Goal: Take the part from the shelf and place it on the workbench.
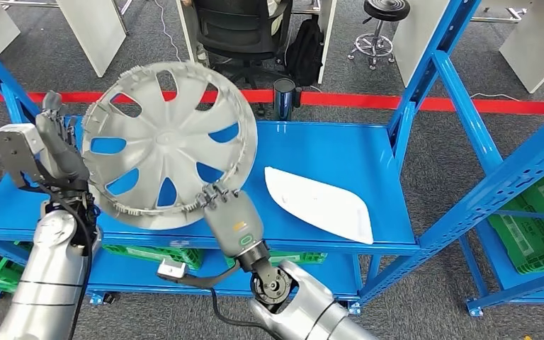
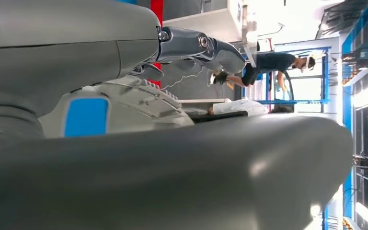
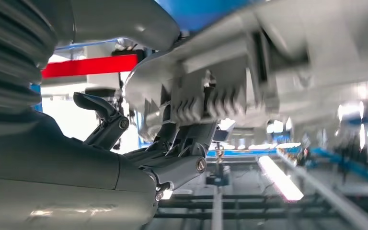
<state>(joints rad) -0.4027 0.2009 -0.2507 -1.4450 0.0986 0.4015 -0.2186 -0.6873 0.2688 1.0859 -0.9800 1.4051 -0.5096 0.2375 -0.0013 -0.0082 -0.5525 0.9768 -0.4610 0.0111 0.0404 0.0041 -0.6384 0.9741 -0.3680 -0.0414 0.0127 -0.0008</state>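
A silver wheel cover (image 1: 170,138) with curved spokes is lifted and tilted above the blue shelf (image 1: 340,152). My left hand (image 1: 60,152) holds its left rim, fingers pointing up along the edge. My right hand (image 1: 230,216) grips the lower right rim from beneath. In the left wrist view the cover (image 2: 139,103) lies under my fingers (image 2: 196,45). In the right wrist view the ribbed rim (image 3: 211,96) sits on my fingers (image 3: 172,167).
A white flat panel (image 1: 322,202) lies on the shelf to the right of the cover. A dark cylinder (image 1: 283,98) stands at the shelf's back edge. Blue uprights (image 1: 439,64) rise at the right. Green crates (image 1: 538,234) sit lower right. An office chair (image 1: 244,32) stands behind.
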